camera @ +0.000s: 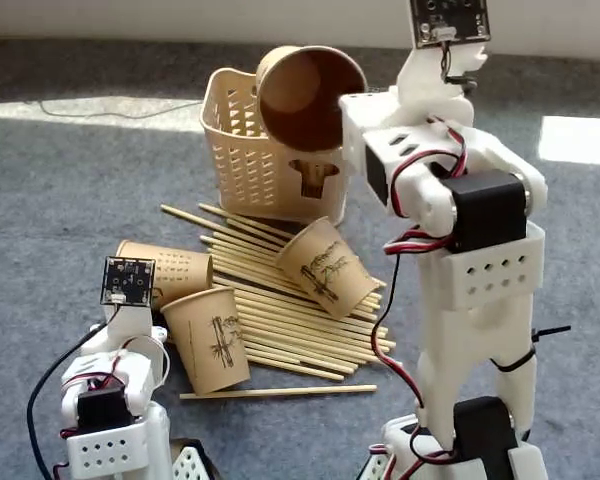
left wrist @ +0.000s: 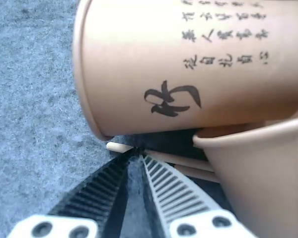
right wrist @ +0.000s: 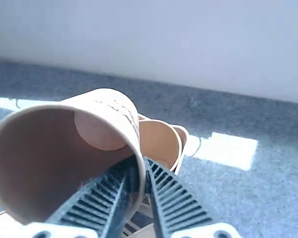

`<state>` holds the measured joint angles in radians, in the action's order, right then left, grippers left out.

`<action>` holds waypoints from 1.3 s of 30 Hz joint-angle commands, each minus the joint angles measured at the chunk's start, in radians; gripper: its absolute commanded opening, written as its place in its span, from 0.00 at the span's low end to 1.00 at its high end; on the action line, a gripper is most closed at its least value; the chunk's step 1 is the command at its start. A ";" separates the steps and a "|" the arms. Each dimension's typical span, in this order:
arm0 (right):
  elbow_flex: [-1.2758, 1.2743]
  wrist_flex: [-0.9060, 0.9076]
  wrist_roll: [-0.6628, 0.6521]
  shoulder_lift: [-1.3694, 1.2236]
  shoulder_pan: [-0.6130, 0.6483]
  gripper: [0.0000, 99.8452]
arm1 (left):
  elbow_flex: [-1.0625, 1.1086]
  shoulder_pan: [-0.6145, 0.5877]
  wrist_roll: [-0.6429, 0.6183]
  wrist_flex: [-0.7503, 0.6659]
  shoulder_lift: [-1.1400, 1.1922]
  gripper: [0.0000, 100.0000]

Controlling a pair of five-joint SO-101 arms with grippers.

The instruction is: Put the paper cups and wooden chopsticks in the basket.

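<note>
Your right gripper (right wrist: pixel 139 161) pinches the rim of a cup (camera: pixel 305 90) over the far basket (camera: pixel 240 150). Your left gripper (left wrist: pixel 137 152) sits closed and empty beside the near-left cups (camera: pixel 210 340) and chopsticks (camera: pixel 290 320).

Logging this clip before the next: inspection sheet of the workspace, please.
Surface: grey carpet, sunlit patches.
Job's things: basket upright; paper cup held above it; lying cup, second lying cup and tilted cup on the carpet among loose chopsticks.
Clutter: nothing seen.
Grippers: right gripper shut on paper cup; left gripper shut, low beside the lying cups.
Cables: wires on the right arm; black cable by the left arm.
Surroundings: pale wall behind.
</note>
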<state>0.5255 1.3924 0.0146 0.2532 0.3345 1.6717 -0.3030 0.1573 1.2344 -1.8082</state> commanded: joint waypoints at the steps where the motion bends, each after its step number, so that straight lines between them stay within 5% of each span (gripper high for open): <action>1: 0.002 -0.062 -0.008 0.030 -0.048 0.00 | 0.010 -0.015 0.002 -0.017 -0.008 0.02; 20: -0.045 -0.031 -0.008 -0.163 -0.105 0.02 | 0.010 -0.015 0.002 -0.017 -0.008 0.02; 26: -0.044 -0.039 -0.008 -0.165 -0.102 0.15 | 0.010 -0.015 0.002 -0.017 -0.008 0.02; 39: -0.051 -0.257 -0.008 -0.166 -0.036 0.17 | 0.010 -0.015 0.002 -0.017 -0.008 0.02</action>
<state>0.4703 1.2160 0.0146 0.0798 0.2762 1.6717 -0.3030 0.1573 1.2344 -1.8082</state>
